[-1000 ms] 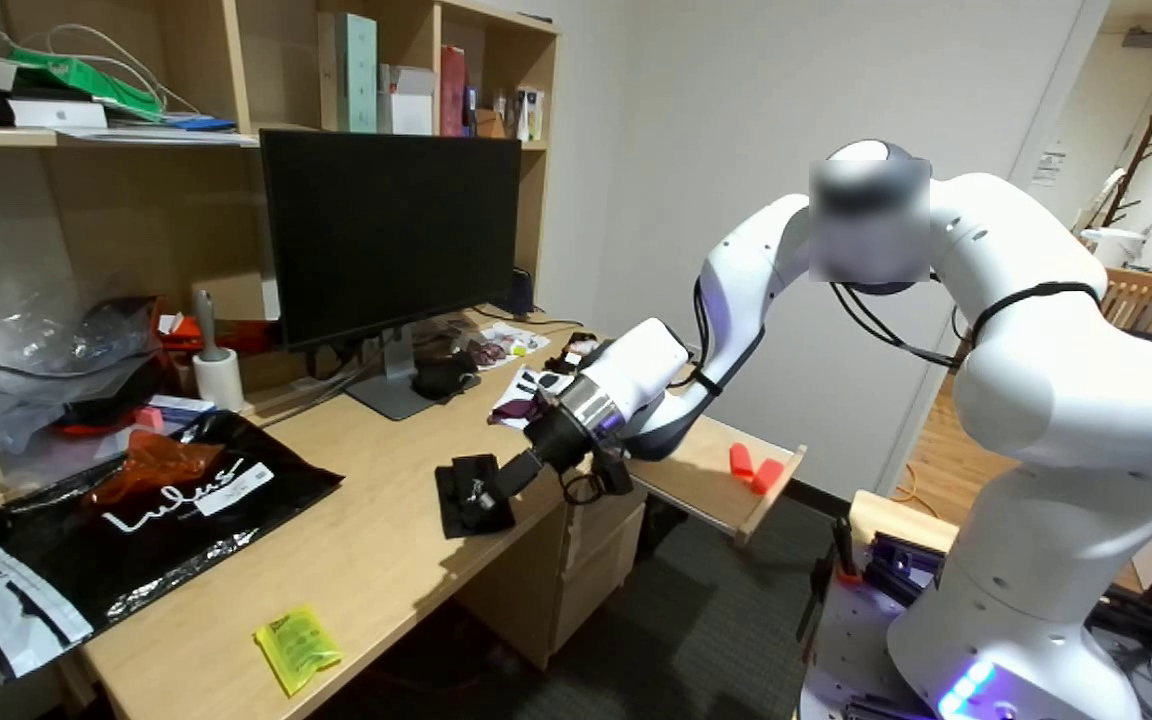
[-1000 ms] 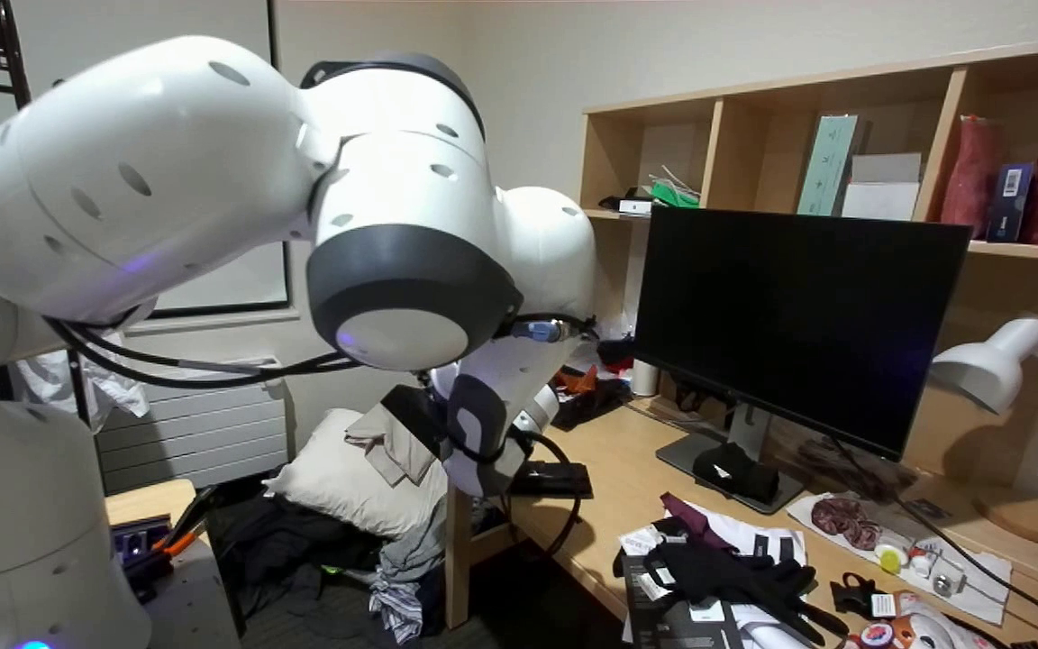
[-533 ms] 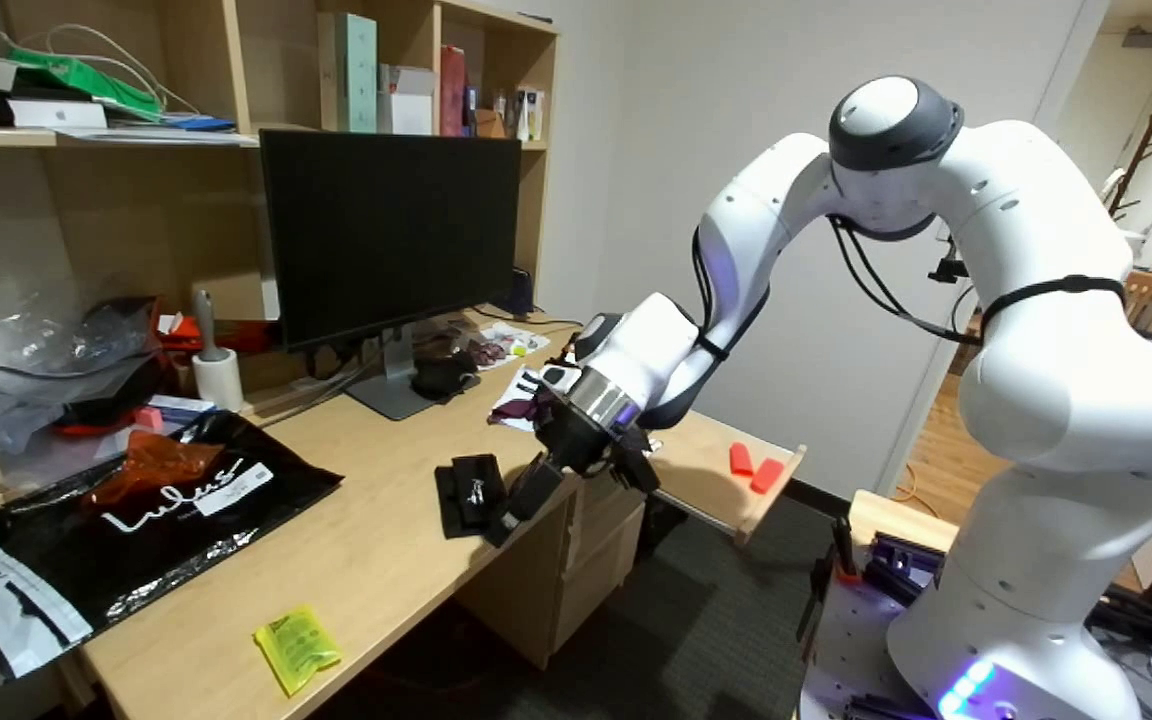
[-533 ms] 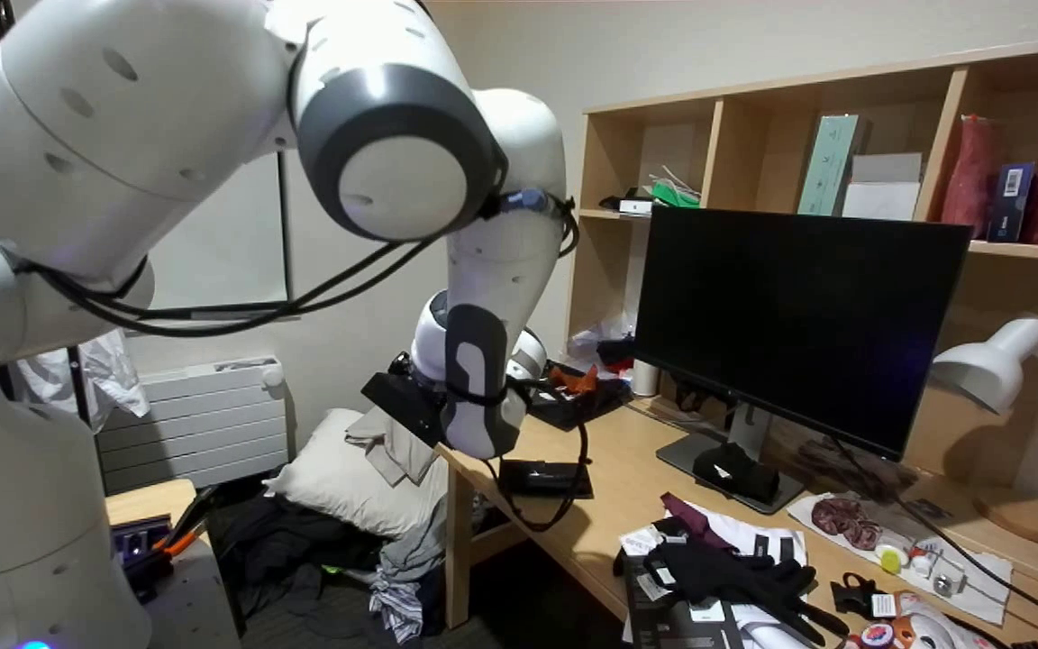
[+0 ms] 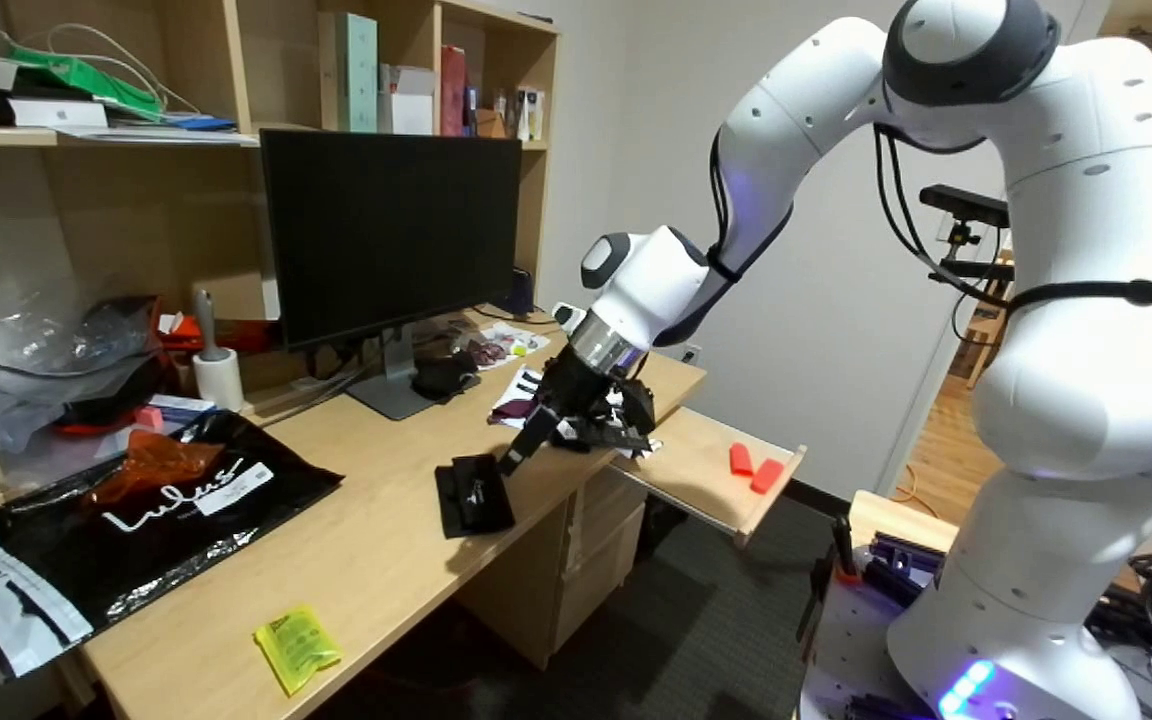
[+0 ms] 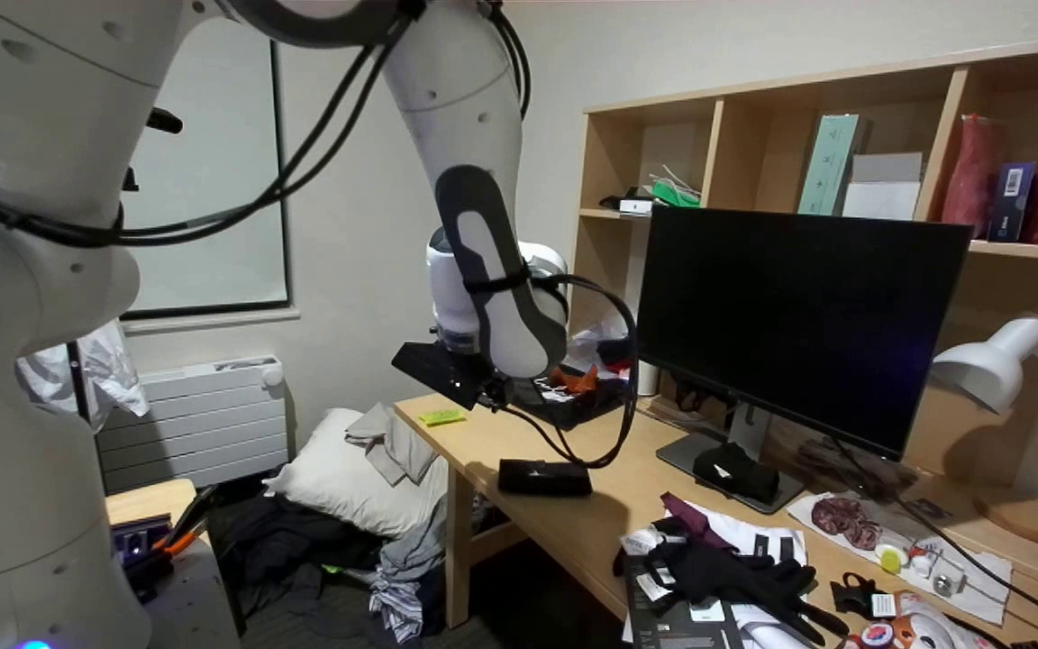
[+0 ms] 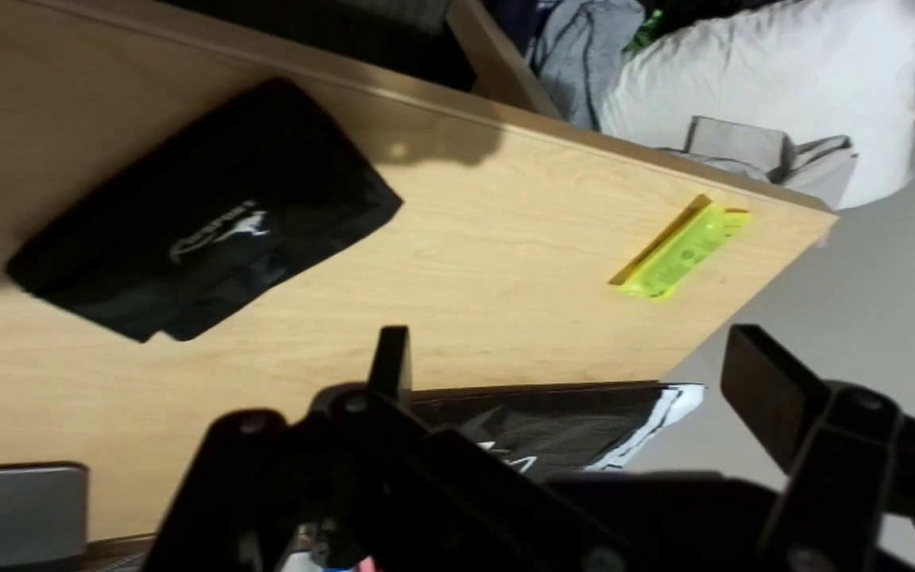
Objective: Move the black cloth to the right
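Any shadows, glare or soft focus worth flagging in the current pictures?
Wrist view: the fingers are dark with little detail, a shadow falls on the desk beside the black cloth, and the cloth's white print looks soft. In an exterior view: glare streaks the crinkled front edge of the large black sheet, and the blue base light shines brightly.

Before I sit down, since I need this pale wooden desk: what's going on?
A white robot arm with a black two-fingered gripper is to move a folded black cloth printed in white to the right. Right now the gripper is open and empty, raised clear of the cloth. The cloth lies on the desk near its front edge, a yellow-green rectangular packet nearer one end.
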Tool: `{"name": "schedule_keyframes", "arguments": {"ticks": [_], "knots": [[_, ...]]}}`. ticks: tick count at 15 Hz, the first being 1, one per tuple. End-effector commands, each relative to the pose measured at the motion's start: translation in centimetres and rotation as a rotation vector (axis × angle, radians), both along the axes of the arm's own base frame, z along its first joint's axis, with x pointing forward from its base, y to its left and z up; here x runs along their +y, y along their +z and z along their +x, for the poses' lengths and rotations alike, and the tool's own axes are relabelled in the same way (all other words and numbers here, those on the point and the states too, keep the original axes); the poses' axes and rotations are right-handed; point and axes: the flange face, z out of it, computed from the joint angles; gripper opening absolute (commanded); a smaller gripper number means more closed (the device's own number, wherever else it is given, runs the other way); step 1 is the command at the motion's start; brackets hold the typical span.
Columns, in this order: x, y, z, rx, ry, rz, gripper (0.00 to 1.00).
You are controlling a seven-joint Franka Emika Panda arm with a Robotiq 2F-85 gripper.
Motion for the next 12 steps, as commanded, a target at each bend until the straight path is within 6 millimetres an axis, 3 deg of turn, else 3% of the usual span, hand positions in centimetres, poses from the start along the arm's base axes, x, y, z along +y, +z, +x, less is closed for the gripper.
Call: {"name": "schedule_keyframes", "arguments": {"ticks": [1,4,5,7,9,12], "knots": [[-2.1,1.5,-0.8,0.011,-0.112,-0.133,1.0],[-5.5,0.1,-1.4,0.055,-0.181,-0.245,1.0],[-6.7,-1.3,-2.9,0.085,-0.193,-0.263,1.0],[-8.3,-3.8,-2.7,0.143,-0.228,-0.311,1.0],[-7.4,-7.6,-3.8,0.224,-0.221,-0.367,1.0],[-4.6,-12.5,-6.2,0.328,-0.116,-0.319,1.0]]}}
